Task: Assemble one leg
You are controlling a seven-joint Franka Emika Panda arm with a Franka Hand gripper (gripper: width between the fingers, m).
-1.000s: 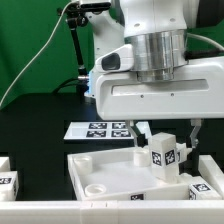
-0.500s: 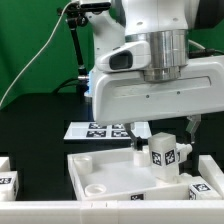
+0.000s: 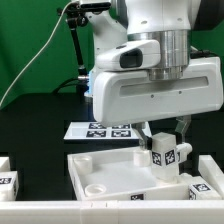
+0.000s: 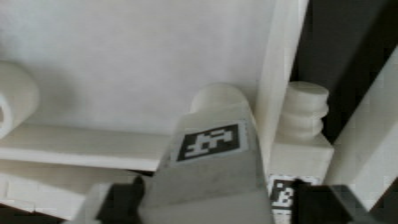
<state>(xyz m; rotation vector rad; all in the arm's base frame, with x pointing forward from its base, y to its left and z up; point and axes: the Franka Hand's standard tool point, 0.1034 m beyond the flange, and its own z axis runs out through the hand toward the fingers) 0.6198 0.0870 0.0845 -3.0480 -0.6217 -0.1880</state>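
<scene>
My gripper is closing on a leg, a small white post with black-and-white tags. The leg stands upright at the tabletop's near corner on the exterior view's right, and the leg's lower end is at the tray's surface. In the wrist view the leg runs down between my dark fingers, with my gripper closing around it. The white tabletop fills the background. A ribbed white peg stands beside the leg.
The marker board lies behind the tabletop. Another leg lies at the exterior view's left edge and one more at the lower right. A white ledge runs along the front.
The hand has turned about its vertical axis while the leg stays at the same spot on the tabletop. The gripper is closing.
</scene>
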